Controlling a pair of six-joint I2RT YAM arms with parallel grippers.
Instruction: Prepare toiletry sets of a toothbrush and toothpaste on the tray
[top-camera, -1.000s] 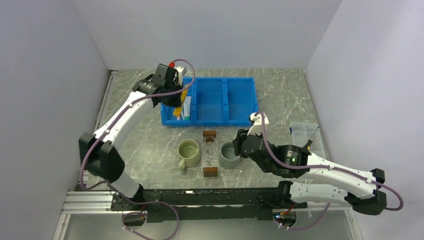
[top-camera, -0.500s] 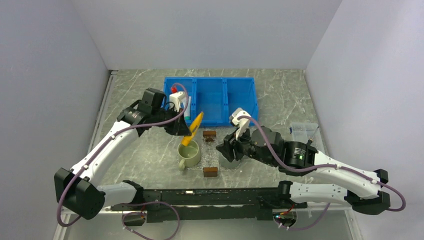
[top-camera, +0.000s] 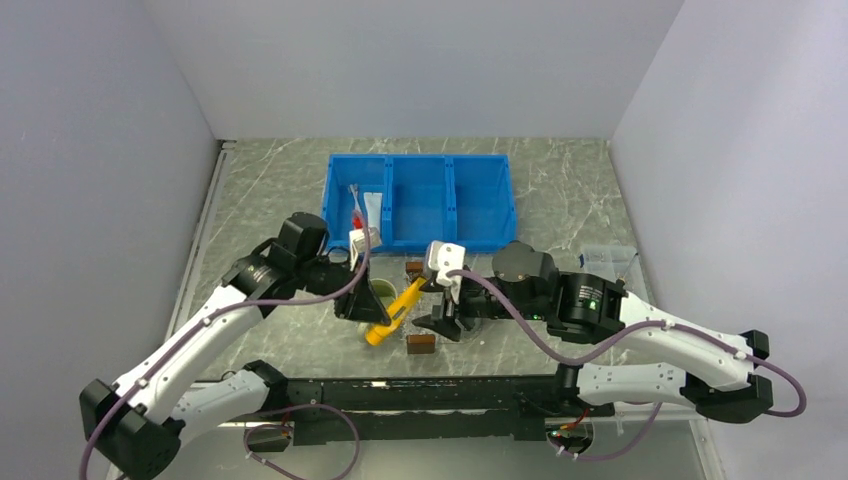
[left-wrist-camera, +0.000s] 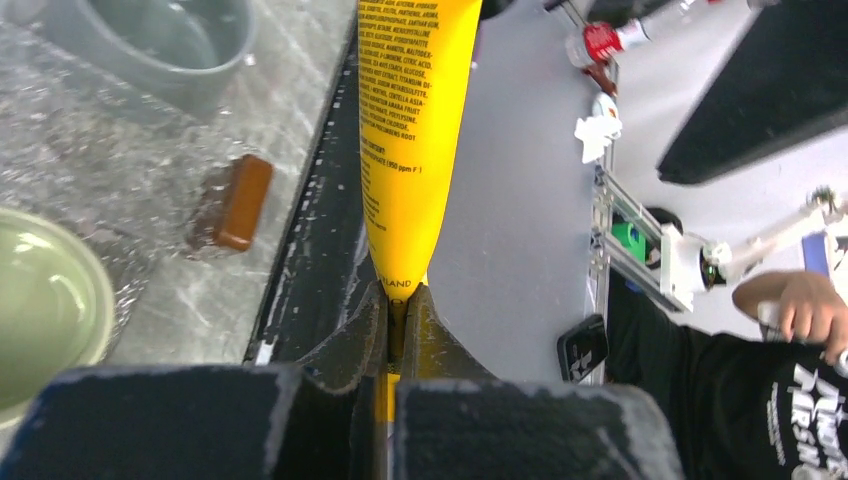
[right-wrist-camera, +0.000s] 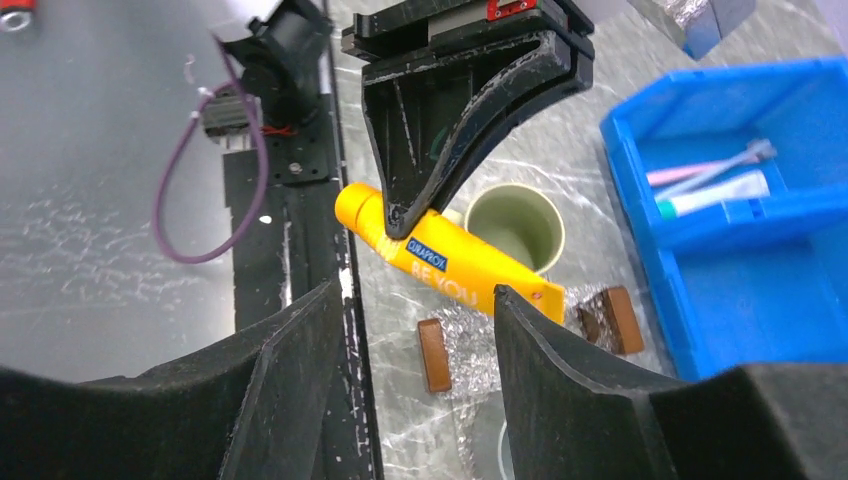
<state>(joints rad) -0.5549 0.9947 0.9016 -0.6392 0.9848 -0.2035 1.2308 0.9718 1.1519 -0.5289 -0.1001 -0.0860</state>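
My left gripper (top-camera: 378, 322) is shut on the yellow-orange toothpaste (top-camera: 398, 310) and holds it tilted above the green mug (top-camera: 380, 292). The tube also shows in the left wrist view (left-wrist-camera: 412, 130) and in the right wrist view (right-wrist-camera: 455, 262). My right gripper (top-camera: 438, 325) is open and empty, right beside the tube, its fingers (right-wrist-camera: 290, 385) above the glittery clear tray (right-wrist-camera: 472, 352). A pinkish toothbrush (right-wrist-camera: 688, 174), a pale toothbrush (right-wrist-camera: 735, 160) and a white toothpaste with a teal cap (right-wrist-camera: 718, 192) lie in the blue bin's left compartment (top-camera: 350, 222).
Two small brown blocks (top-camera: 418, 267) (top-camera: 421, 343) sit on the tray. A grey mug (left-wrist-camera: 170, 40) stands under my right arm. The blue three-compartment bin (top-camera: 450, 235) is behind, and a small clear box (top-camera: 607, 262) is at the right.
My left arm has carried the yellow tube out of the bin and forward to above the green mug. My right gripper has swung left over the tray toward the tube.
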